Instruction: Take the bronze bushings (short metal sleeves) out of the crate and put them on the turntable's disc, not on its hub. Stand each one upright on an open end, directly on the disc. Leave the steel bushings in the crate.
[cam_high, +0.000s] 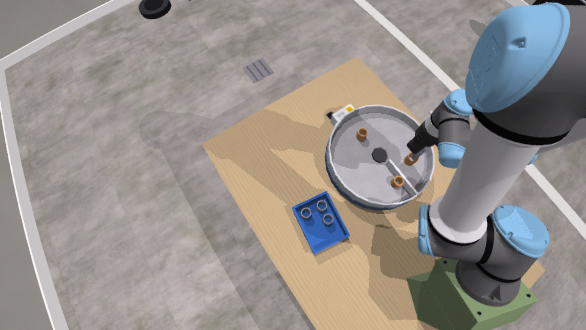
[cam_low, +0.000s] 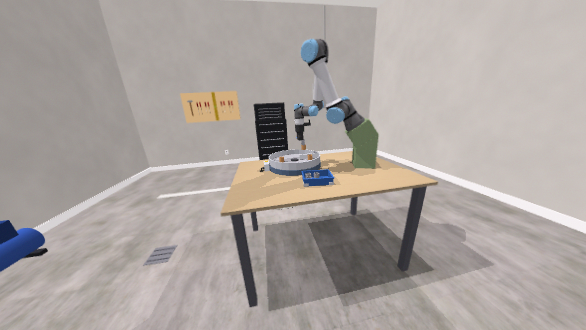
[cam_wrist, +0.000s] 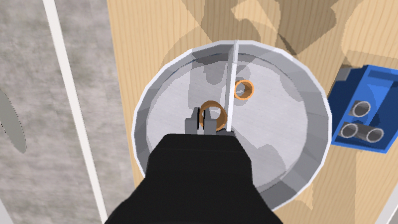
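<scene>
Now the pincer (cam_high: 411, 152) (cam_low: 302, 142) (cam_wrist: 201, 114) is gripping a bronze bushing (cam_high: 410, 159) (cam_low: 303, 147) (cam_wrist: 213, 115) by its wall, holding it above the turntable's disc (cam_high: 352, 160) (cam_low: 288, 158) (cam_wrist: 175, 120); two other bronze ones are standing upright on the disc, while three steel bushings are sitting in the blue crate (cam_high: 316, 240) (cam_low: 324, 181) (cam_wrist: 361, 145).
</scene>
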